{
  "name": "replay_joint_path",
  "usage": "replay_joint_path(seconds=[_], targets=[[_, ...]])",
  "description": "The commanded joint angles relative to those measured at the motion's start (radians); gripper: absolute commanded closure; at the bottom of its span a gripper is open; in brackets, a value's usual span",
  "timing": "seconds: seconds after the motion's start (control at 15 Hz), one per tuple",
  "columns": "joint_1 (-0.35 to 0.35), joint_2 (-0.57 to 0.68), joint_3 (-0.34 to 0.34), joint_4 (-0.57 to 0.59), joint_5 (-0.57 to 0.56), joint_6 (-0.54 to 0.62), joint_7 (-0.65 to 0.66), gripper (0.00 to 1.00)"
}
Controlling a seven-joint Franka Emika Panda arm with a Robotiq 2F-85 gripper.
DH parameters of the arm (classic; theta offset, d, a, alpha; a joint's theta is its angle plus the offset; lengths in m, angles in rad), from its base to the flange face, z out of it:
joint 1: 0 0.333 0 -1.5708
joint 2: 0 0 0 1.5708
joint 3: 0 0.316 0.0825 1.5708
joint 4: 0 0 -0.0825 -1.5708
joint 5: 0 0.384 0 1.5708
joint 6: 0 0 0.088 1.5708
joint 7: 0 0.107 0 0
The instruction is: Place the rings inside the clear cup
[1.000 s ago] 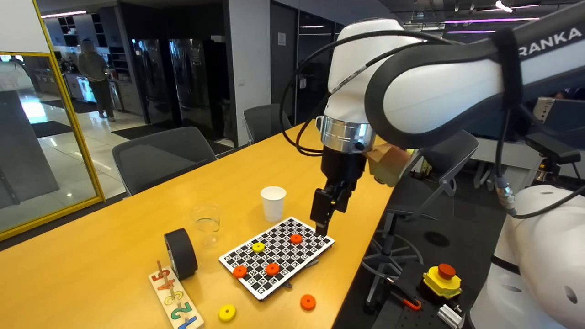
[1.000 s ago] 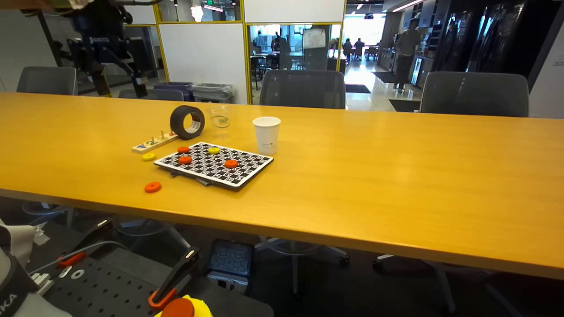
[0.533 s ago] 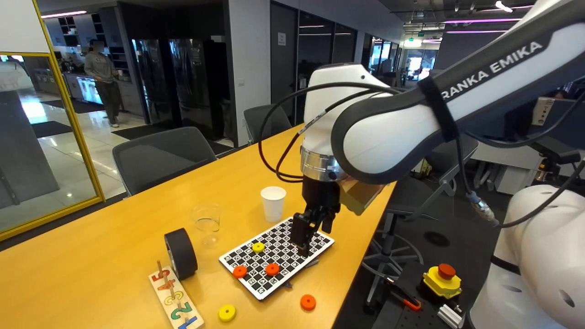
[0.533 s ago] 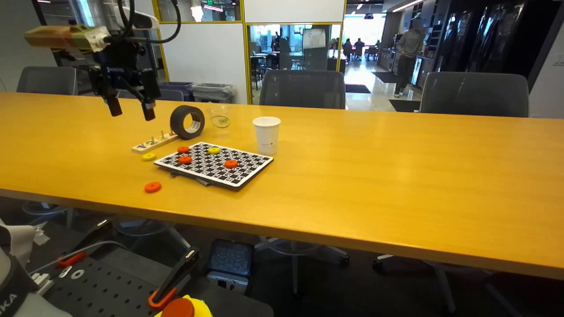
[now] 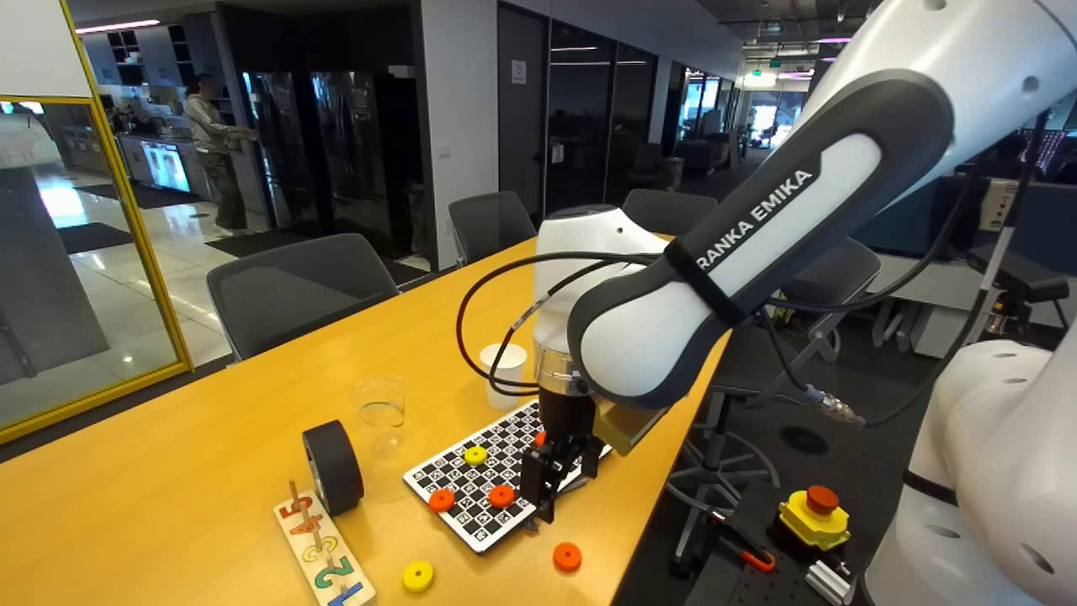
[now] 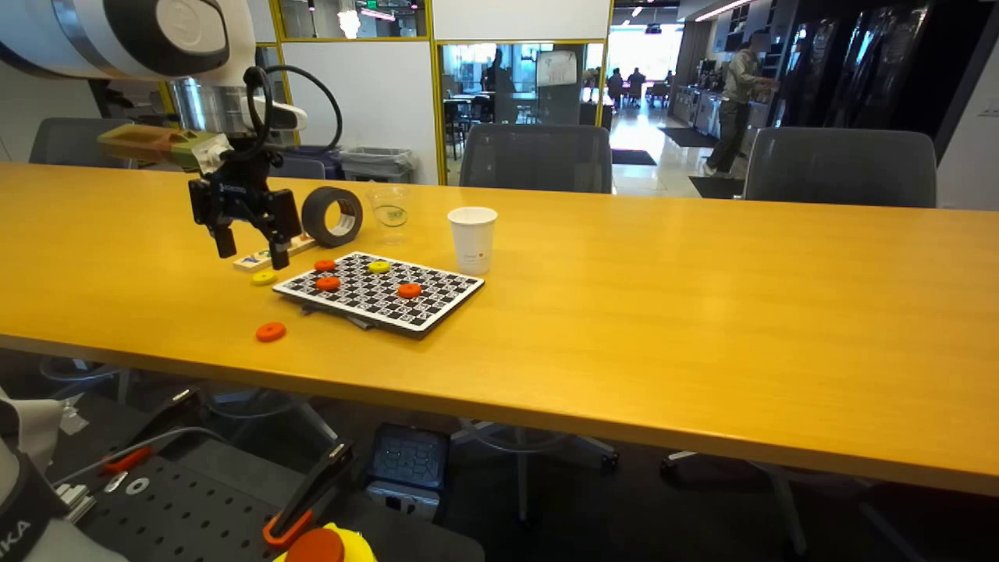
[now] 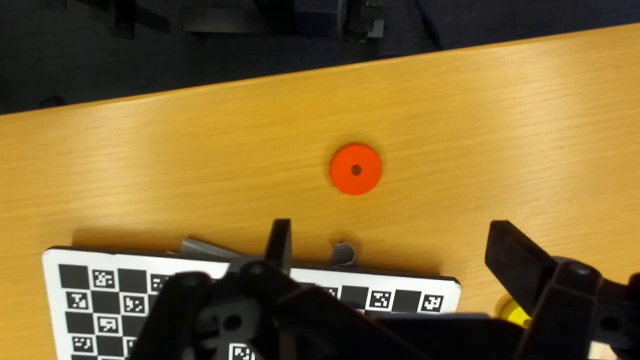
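An orange-red ring (image 5: pixel 562 562) lies loose on the table near its edge, also in an exterior view (image 6: pixel 264 333) and the wrist view (image 7: pixel 345 176). More orange-red rings lie on the checkered board (image 6: pixel 453 285): one by the left edge (image 5: pixel 436 502), one near the middle (image 5: pixel 496 500) and one partly behind the arm (image 5: pixel 539 438). The clear cup (image 5: pixel 379 417) stands upright by the tape roll, also in an exterior view (image 6: pixel 390 211). My gripper (image 5: pixel 565 488) is open and empty, pointing down, above the board's edge near the loose ring. Its fingers (image 7: pixel 390 227) are wide apart in the wrist view.
A black tape roll (image 6: pixel 314 218) stands beside the clear cup. A white cup (image 6: pixel 472 246) stands behind the board. A wooden peg board (image 5: pixel 324 551) and a yellow ring (image 5: pixel 411 581) lie at the side. Another yellow ring (image 5: pixel 471 460) lies on the board.
My gripper has come down and moved over the board toward the loose orange-red ring. It stays open. The rings and cups have not moved. A person in the background has shifted.
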Motion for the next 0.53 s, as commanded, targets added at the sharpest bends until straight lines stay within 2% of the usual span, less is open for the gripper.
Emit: replay_joint_path(seconds=[0.0, 0.47], targets=[[0.008, 0.087, -0.004, 0.0, 0.042, 0.082, 0.009, 0.0], [0.005, 0.214, -0.013, 0.002, 0.088, 0.15, -0.018, 0.0]])
